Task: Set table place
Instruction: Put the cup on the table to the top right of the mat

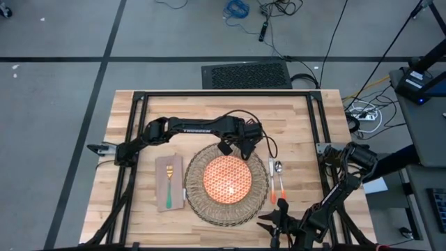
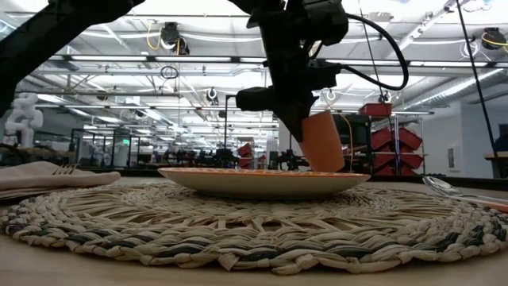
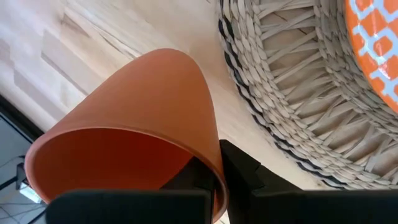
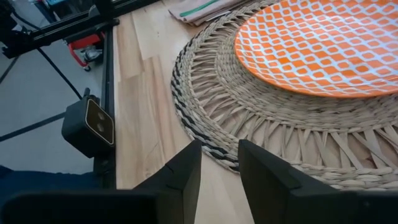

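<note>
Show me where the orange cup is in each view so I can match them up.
High view: mostly hidden beneath the left tool, beyond the placemat's far edge.
Low view: orange cup hangs tilted, centre-right, above the plate's far side.
Left wrist view: fills the frame, rim pinched by the tool.
Right wrist view: not in it.
Shared landmark: the orange-patterned plate on the woven placemat.

You see a grey concrete floor crossed by dark tape lines, with loose blue and black cables beyond the far edge. A black perforated metal box sits there. Level across, you look into a workshop hall with bright ceiling strip lights and red storage bins.
</note>
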Controlling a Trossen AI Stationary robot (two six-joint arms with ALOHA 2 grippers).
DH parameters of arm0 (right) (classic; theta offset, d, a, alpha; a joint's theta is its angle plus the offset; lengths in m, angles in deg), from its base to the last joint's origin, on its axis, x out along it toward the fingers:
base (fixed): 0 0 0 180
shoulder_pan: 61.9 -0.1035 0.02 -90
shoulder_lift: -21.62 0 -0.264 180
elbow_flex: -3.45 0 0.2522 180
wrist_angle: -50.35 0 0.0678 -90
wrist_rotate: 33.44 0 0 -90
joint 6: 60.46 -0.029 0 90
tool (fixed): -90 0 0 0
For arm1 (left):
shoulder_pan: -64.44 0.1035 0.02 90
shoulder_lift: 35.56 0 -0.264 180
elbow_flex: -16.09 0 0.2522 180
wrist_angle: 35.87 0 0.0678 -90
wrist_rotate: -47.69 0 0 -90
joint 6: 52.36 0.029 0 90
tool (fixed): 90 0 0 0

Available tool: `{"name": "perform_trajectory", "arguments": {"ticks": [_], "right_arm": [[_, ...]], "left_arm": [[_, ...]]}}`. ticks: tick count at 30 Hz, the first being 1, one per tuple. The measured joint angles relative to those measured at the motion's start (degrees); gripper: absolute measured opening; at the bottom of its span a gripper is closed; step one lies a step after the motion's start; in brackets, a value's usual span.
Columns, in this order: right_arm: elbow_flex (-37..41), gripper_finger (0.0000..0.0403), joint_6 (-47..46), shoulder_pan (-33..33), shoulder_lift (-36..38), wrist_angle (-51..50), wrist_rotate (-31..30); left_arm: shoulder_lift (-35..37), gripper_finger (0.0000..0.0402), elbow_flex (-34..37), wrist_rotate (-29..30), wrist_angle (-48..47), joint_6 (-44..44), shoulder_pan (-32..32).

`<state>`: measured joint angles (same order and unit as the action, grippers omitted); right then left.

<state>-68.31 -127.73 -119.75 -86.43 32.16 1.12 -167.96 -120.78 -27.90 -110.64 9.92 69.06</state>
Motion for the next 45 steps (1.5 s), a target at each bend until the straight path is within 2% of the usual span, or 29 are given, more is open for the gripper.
{"name": "perform_trajectory", "arguments": {"ticks": [8, 18, 33, 40, 45], "right_arm": [[0.0, 0.0096, 0.0, 0.0, 0.0, 0.0, 0.0], [0.0, 0.0096, -0.4, 0.0, 0.0, 0.0, 0.0], [0.0, 0.0096, -0.6, 0.0, 0.0, 0.0, 0.0], [0.0, 0.0096, -0.6, 0.0, 0.0, 0.1, 0.0], [0.0, 0.0096, -0.6, 0.0, 0.0, 0.2, 0.0]], "left_arm": [[0.0, 0.0004, 0.0, 0.0, 0.1, -0.3, -0.5], [0.0, 0.006, 0.0, 1.7, 0.4, -0.4, -0.5], [0.0, 0.0063, 0.0, 0.5, 6.7, -0.4, -0.7], [-0.5, 0.0063, 0.1, 0.7, 5.6, -0.3, -1.2], [-0.6, 0.0063, 0.1, 3.6, 6.1, -0.2, -1.7]]}}
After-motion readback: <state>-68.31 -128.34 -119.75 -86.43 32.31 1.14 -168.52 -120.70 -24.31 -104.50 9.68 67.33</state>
